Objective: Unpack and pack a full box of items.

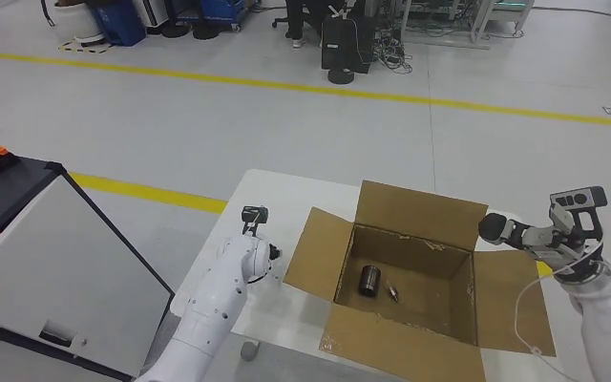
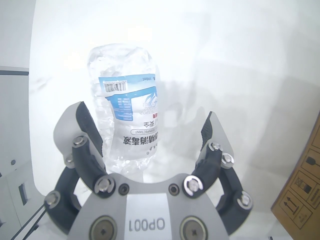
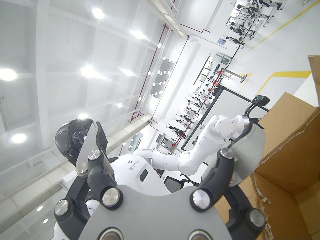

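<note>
An open cardboard box stands on the white table. On its floor lie a dark cylinder and a small pointed item. A clear plastic bottle with a blue and white label rests on the table between the fingers of my left gripper, which is open. One pad is at the bottle's side, the other stands well apart. The bottle's neck end is hidden behind the gripper's palm. My right gripper is open and holds nothing, raised by the box's right flap.
The left arm's wrist hangs over the table left of the box, whose corner is close beside it. A grey cabinet stands left of the table. Box flaps spread out on all sides.
</note>
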### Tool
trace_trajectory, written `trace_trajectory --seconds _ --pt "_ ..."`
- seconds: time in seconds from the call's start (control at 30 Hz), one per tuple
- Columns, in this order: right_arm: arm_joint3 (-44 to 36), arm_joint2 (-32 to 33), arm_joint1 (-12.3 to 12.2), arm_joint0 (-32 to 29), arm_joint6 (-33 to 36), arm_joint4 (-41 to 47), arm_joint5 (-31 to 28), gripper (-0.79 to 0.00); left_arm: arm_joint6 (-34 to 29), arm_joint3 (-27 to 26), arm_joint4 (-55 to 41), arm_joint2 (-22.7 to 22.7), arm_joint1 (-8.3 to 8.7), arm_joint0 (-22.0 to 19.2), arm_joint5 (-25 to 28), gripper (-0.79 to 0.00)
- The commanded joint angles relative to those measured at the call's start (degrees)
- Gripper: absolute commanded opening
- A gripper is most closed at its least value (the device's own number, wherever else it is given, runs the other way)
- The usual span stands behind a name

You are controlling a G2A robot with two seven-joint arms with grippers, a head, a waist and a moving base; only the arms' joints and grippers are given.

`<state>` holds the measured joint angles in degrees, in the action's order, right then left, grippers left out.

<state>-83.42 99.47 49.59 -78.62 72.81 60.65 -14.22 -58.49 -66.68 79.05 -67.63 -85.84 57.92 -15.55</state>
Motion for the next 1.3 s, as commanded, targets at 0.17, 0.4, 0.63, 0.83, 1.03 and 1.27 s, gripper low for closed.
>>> trace_trajectory --seconds 0.17,0.4,0.63,0.83,1.03,1.27 --pt "0.0 0.0 0.0 0.0 0.0 0.0 0.0 0.0 2.28 0.63 3.62 1.84 -0.49 0.2 -5.7 0.0" --pt "0.0 0.0 0.0 0.0 0.0 0.0 0.0 0.0 2.02 -0.25 5.51 1.83 -0.57 1.11 -7.69 0.0" --pt "0.0 0.0 0.0 0.0 0.0 0.0 0.0 0.0 1.0 0.77 7.29 1.3 -0.6 0.91 -8.93 0.0" --pt "0.0 0.0 0.0 0.0 0.0 0.0 0.0 0.0 0.81 2.56 7.53 1.78 -0.93 0.3 -8.54 0.0" --pt "0.0 0.0 0.0 0.0 0.0 0.0 0.0 0.0 1.66 3.57 7.9 2.73 -1.27 0.22 -7.35 0.0" --pt "0.0 0.0 0.0 0.0 0.0 0.0 0.0 0.0 4.22 4.76 9.01 3.41 -1.63 0.0 -7.66 0.0"
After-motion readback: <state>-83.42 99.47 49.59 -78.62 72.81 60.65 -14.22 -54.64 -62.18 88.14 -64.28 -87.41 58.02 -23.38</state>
